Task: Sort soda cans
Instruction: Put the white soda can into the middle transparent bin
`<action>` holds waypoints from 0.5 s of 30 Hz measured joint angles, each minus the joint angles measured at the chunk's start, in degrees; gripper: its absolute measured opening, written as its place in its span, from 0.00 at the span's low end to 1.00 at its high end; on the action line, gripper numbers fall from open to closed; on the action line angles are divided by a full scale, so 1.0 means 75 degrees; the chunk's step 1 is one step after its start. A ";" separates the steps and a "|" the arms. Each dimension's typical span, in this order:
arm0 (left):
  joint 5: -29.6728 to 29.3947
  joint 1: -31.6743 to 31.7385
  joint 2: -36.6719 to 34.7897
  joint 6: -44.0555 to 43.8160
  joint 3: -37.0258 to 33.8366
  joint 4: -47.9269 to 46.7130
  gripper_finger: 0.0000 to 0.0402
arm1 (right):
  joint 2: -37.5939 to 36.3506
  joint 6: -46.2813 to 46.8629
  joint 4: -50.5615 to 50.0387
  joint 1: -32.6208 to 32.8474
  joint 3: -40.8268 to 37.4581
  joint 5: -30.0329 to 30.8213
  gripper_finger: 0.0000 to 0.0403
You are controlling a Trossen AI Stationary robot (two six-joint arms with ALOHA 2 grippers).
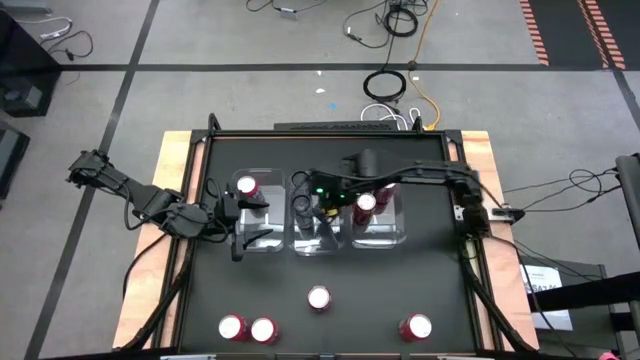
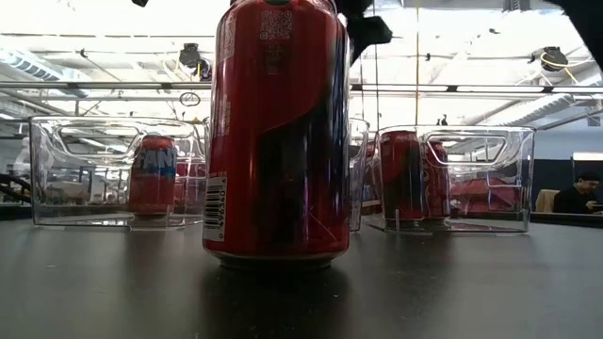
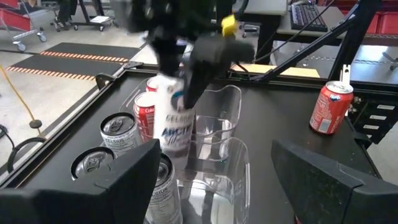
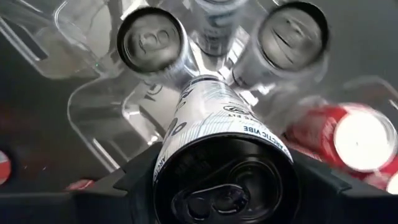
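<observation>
Soda cans stand in two groups in the high view: four red cans (image 1: 318, 298) loose along the lower edge, others inside three clear bins (image 1: 380, 235) at centre. Left of the bins, the left gripper (image 1: 237, 232) hangs with fingers apart, empty. At centre, the right gripper (image 1: 325, 205) is clamped on a white-and-dark can (image 4: 221, 149) above the middle bin.

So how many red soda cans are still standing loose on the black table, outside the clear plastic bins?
4 in the high view: two side by side at front left, one at centre front, one at front right. The table's front edge is cropped, so more may sit out of frame.
</observation>
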 joint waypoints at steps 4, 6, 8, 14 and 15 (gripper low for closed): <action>0.0000 0.0000 0.0000 -0.0003 0.0000 0.0000 0.79 | 0.0632 -0.0175 -0.0102 -0.0086 0.0329 -0.0070 0.61; 0.0000 -0.0002 0.0000 -0.0005 0.0000 -0.0002 0.79 | 0.0841 -0.0093 -0.0250 -0.0130 0.0334 -0.0074 0.61; 0.0000 0.0000 0.0000 -0.0006 0.0000 0.0000 0.79 | 0.1008 -0.0046 -0.0390 -0.0165 0.0336 -0.0071 0.61; 0.0000 -0.0002 0.0000 -0.0007 0.0000 -0.0003 0.79 | 0.1459 -0.0033 -0.0351 -0.0279 0.0339 0.0078 0.61; 0.0000 0.0000 0.0000 -0.0008 0.0000 -0.0003 0.79 | 0.1529 -0.0029 -0.0350 -0.0295 0.0339 0.0138 0.61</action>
